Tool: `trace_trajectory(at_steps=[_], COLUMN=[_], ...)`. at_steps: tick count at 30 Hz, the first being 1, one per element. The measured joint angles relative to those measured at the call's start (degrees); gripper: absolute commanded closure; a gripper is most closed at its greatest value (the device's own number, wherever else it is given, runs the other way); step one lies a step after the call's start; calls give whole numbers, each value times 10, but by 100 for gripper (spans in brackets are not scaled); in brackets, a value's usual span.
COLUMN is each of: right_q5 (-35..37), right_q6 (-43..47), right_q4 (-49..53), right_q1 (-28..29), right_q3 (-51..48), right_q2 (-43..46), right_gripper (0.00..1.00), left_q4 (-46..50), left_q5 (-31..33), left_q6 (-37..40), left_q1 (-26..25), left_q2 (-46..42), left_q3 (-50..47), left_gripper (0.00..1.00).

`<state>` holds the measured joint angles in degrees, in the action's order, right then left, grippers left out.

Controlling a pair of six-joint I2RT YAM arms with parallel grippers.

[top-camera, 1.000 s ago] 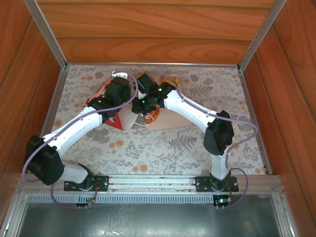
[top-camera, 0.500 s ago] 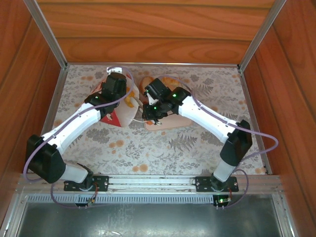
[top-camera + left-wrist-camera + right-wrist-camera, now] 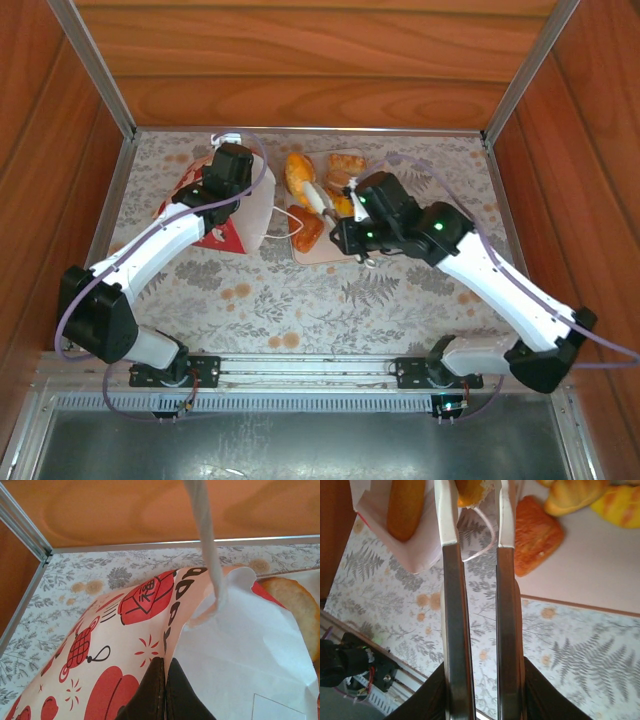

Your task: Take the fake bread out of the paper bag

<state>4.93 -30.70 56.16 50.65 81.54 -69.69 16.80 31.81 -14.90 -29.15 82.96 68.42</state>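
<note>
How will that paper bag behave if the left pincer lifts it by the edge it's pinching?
Probably floppy: the paper bag looks slumped and creased, so it would likely sag from the shut left pincer. Likely light, being thin paper with a thin cord handle. Held at one edge, it may swing or tip its mouth.

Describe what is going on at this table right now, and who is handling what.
The left hand pinches the edge of the paper bag, which stands upright. The right hand appears to hold a golden roll between its fingertips, near the beige tray. Several fake breads already lie on the tray; a long loaf lies in the bag.
</note>
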Motion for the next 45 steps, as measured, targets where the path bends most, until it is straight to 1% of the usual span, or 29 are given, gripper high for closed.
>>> trace_trajectory(at_steps=[4,8,16,24,35,45], right_q5=[55,108,178,220,237,249], right_q6=[-16,-42,-82,-93,-83,-73], right_q4=[42,92,152,156,119,102], right_q1=[0,-1,-1,-2,-17,-37], right_q3=[-12,-47,-135,-160,-163,-174], right_q2=[49,82,82,26,-83,-124], right_gripper=[93,93,93,91,89,88], left_q4=[0,1,10,11,12,12], left_q5=[0,-2,-16,-21,-21,-23], left_q6=[-3,-6,-15,-17,-17,-17], left_q1=[0,0,0,0,0,0], left_q2=[0,-2,-19,-26,-30,-32], left_q3=[0,0,0,0,-4,-8], left_gripper=[100,100,100,100,100,100])
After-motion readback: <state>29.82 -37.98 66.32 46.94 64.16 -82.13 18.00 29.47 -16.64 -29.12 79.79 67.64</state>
